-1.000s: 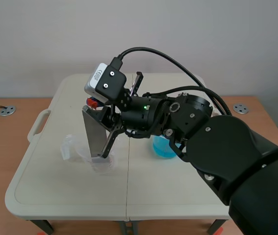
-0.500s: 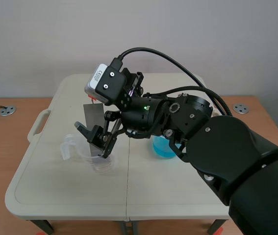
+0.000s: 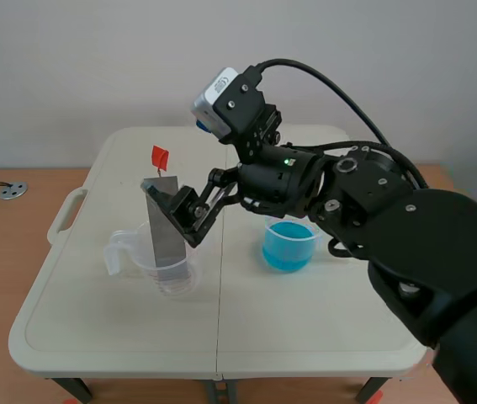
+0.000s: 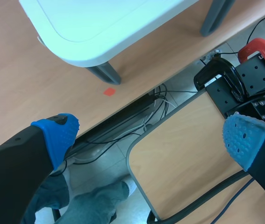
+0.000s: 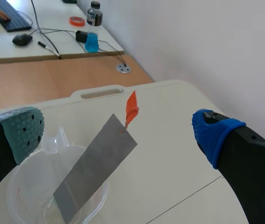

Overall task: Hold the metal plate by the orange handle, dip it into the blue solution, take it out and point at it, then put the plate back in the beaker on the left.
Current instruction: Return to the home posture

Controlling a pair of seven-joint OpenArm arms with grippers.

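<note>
The grey metal plate (image 3: 164, 236) stands tilted in the clear beaker (image 3: 164, 271) on the table's left half, with its orange handle (image 3: 160, 157) sticking up. No gripper touches it. My right gripper (image 3: 181, 215) hangs open just right of the plate's upper part. In the right wrist view the plate (image 5: 95, 170) and handle (image 5: 131, 108) lie ahead of the open right gripper (image 5: 118, 133), and the beaker (image 5: 15, 186) is below. The beaker of blue solution (image 3: 288, 245) stands to the right. My left gripper (image 4: 151, 137) is open with nothing in it, off the table.
The white folding table (image 3: 95, 328) has a carry handle (image 3: 66, 215) at its left edge. The right arm spans the table's right half above the blue beaker. The left wrist view shows floor, a table corner (image 4: 81, 51), a wooden tabletop and cables.
The right gripper opened and let go of the plate, then drew back up and to the right. The plate now rests in the left beaker, leaning.
</note>
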